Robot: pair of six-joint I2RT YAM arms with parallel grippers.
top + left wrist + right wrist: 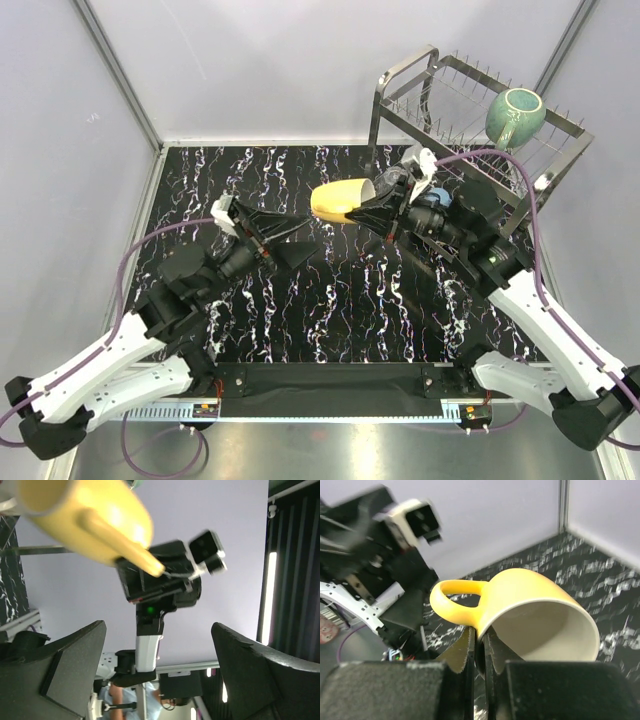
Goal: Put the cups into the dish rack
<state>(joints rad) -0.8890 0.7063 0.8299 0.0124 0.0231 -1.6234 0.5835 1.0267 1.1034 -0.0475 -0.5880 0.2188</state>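
My right gripper (373, 203) holds a yellow mug (340, 200) on its side in the air above the table's middle. In the right wrist view the jaws (481, 640) are shut on the mug's (535, 610) rim, just beside the handle, with one finger inside and one outside. My left gripper (308, 238) stands open just left of and below the mug, touching nothing. From the left wrist the mug (85, 520) hangs at the top left, above the wide-apart fingers (65, 675). A teal mug (515, 115) rests in the wire dish rack (450, 95) at the far right.
The black marbled table (330, 310) is walled in by pale panels at the left, back and right. The rack fills the far right corner. Something small and light blue (435, 196) shows behind my right wrist; what it is I cannot tell.
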